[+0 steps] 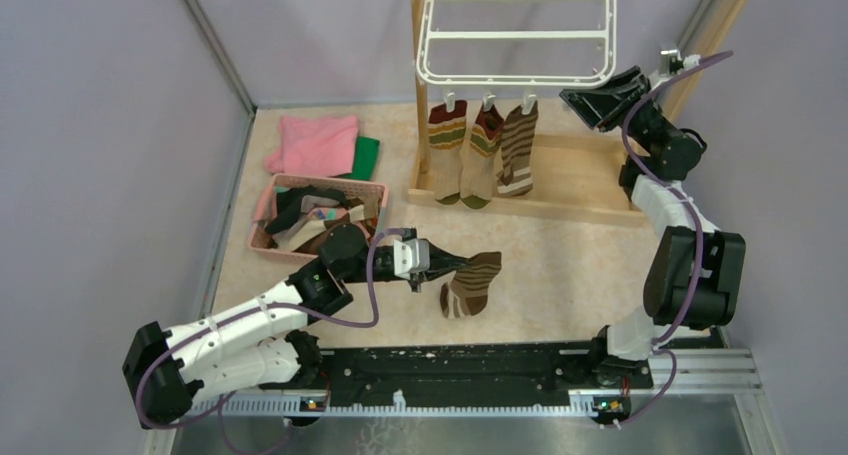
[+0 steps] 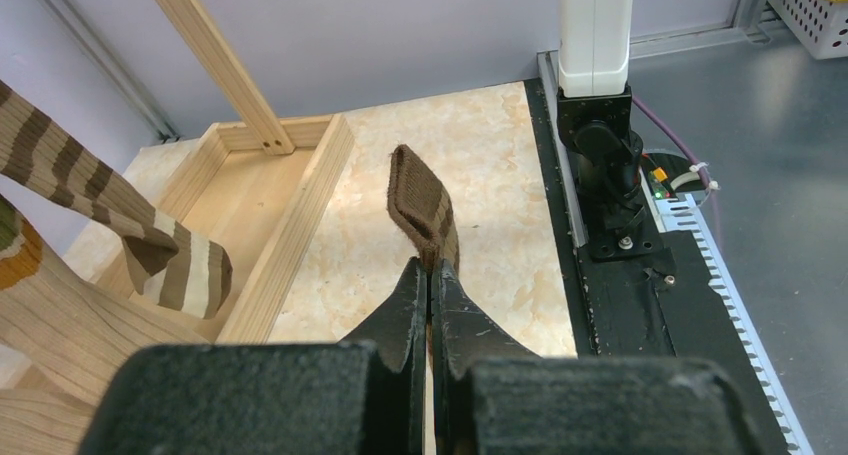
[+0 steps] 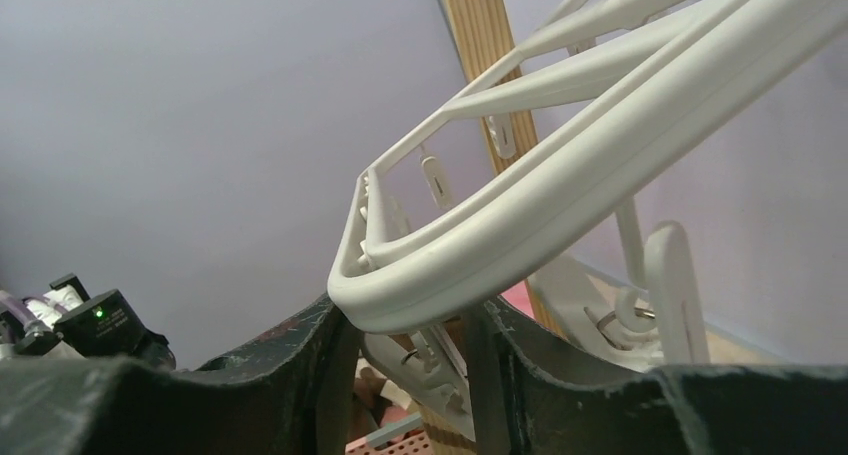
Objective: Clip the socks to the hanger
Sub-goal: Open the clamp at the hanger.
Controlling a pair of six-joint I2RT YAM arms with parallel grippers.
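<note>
The white hanger (image 1: 515, 35) hangs at the back from a wooden frame. Three striped socks (image 1: 483, 155) dangle from clips on its front edge. My left gripper (image 1: 432, 265) is shut on the cuff of a brown-and-cream striped sock (image 1: 470, 285), which hangs in the air above the table. In the left wrist view that dark brown cuff (image 2: 420, 200) sticks out past the shut gripper (image 2: 430, 270). My right gripper (image 1: 585, 100) is at the hanger's front right corner. In the right wrist view it (image 3: 410, 360) stands open just under the hanger rim (image 3: 520, 235), with a white clip (image 3: 430, 370) between its fingers.
A pink basket (image 1: 375, 190) holding more socks stands left of centre. Behind it lie a pink cloth (image 1: 315, 143) and a green cloth (image 1: 366, 155). The wooden post (image 1: 420, 95) and its base tray (image 1: 580, 175) stand under the hanger. A black rail (image 1: 450, 375) runs along the near edge.
</note>
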